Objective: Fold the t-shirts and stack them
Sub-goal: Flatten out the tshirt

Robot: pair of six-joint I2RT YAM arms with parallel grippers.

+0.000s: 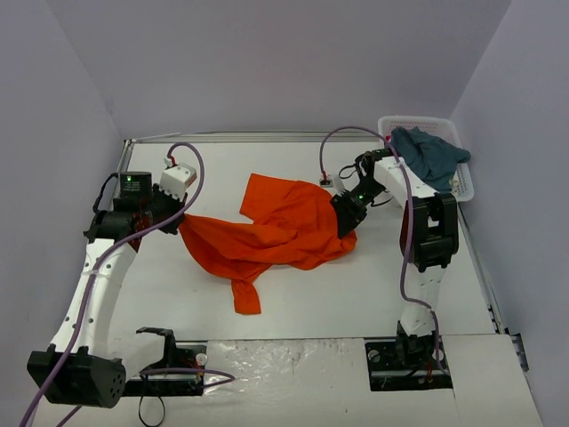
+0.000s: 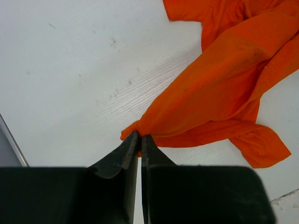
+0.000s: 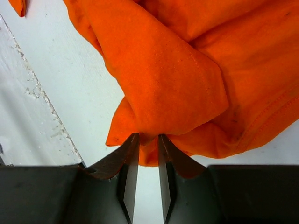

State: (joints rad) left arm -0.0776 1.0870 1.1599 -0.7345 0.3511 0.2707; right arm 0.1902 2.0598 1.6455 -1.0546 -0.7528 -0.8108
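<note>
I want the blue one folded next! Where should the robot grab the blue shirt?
Probably pinch the blue shirt at its crumpled middle, from above: it lies heaped in the basket, whose walls block a sideways reach.

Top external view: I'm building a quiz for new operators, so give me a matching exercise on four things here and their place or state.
Things:
1. orange t-shirt
2. teal-blue t-shirt
3. white lattice basket
4. left fingers

Places or states:
A. far right corner of the table
B. clamped on orange cloth
C. crumpled mid-table
D. heaped on the basket

Pairs: 1-C, 2-D, 3-A, 4-B
</note>
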